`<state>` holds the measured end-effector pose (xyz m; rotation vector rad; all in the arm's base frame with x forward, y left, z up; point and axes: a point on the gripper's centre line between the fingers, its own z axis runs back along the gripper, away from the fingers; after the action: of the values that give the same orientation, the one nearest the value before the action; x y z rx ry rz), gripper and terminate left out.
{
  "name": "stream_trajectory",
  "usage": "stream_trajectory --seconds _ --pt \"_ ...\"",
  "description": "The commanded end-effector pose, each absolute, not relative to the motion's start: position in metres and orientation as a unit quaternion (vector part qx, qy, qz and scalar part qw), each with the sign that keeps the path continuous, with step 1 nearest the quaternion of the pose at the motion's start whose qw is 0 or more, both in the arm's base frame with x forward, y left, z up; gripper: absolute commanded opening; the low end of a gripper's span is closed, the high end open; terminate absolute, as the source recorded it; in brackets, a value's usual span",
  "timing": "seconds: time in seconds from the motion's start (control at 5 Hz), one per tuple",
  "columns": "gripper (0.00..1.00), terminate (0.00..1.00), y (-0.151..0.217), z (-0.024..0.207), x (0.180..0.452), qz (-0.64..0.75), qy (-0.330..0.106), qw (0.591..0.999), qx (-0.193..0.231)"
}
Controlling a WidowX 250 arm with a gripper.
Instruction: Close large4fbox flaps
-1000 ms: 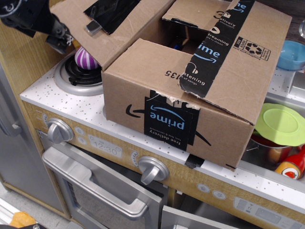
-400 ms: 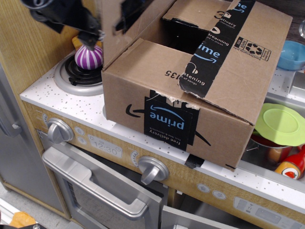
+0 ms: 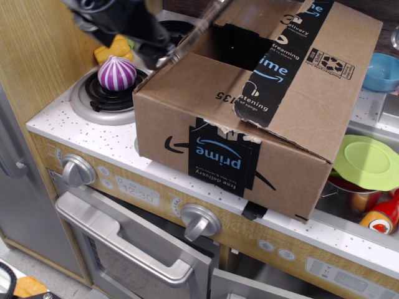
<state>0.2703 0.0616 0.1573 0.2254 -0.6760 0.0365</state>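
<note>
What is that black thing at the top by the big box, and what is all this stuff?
The black thing is a robot arm, and its gripper is at the top left edge of the big cardboard box. This picture is blurry there, so I cannot tell how its jaws stand. The camera looks down from the front, a little above, at a toy kitchen. The box sits on the white speckled counter. One flap on the left is standing up on its edge beside the gripper. Two other flaps already lie flat, and a dark hole shows between them. To the left of the box a purple-and-white striped toy rests on the stove burner. On the right are a green lid and a blue bowl.
</note>
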Motion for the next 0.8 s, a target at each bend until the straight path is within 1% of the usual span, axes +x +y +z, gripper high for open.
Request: stream_trajectory --seconds 0.0,0.2,0.4,0.6 --pt "1.0 0.0 0.042 0.172 0.288 0.027 -0.351 0.933 0.073" --pt "1.0 0.0 0.024 0.174 0.29 0.035 -0.327 0.943 0.05" --pt "1.0 0.0 0.011 0.165 0.29 0.037 -0.313 0.949 0.024" --pt "1.0 0.0 0.002 0.153 0.294 0.035 -0.292 0.956 -0.015"
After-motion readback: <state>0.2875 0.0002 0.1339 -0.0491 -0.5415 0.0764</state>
